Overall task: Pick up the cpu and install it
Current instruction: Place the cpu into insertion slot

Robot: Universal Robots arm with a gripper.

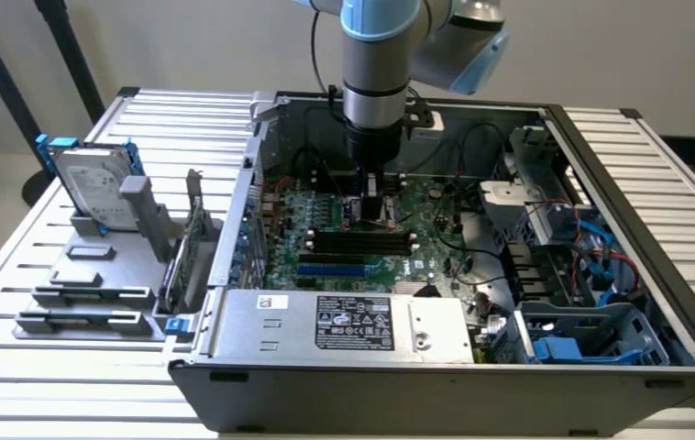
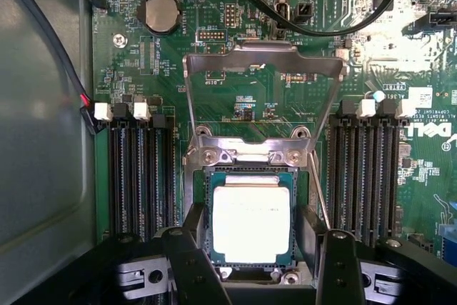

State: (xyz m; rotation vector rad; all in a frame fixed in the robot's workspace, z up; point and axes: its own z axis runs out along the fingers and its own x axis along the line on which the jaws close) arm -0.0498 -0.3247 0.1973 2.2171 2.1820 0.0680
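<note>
Claw (image 2: 251,251) sits low inside the open computer case (image 1: 446,399), directly over the processor socket on the motherboard (image 2: 235,105). In the wrist view its two black fingers (image 2: 191,248) stand apart, one on each side of the cpu (image 2: 251,221). Nothing is visibly lifted. The cpu lies flat and square within the socket frame, silver top up, green rim showing on three sides. Whether the finger pads touch that rim cannot be settled from this angle; they appear just beside it.

Load plate (image 2: 307,58) is swung up and away from the socket, hinge end near the cpu. Thin lever wire (image 2: 319,183) runs alongside the socket on one side. Memory slots (image 2: 139,176) flank the socket on both sides. A black cable (image 2: 335,26) loops beyond the load plate.

Risks as judged:
- If a pad clings to the chip's edge, any sideways drift or lift of the claw would drag or tilt the cpu, and a tilted chip can bend socket contacts.
- Fingers sit tight against the socket frame; a skewed move could catch the frame or the lever wire.
- The load plate is unlatched, so the chip is held by gravity alone; a knock to the case would shift it.

Hard drive (image 1: 91,183) stands on the bench (image 1: 79,385), well apart.
</note>
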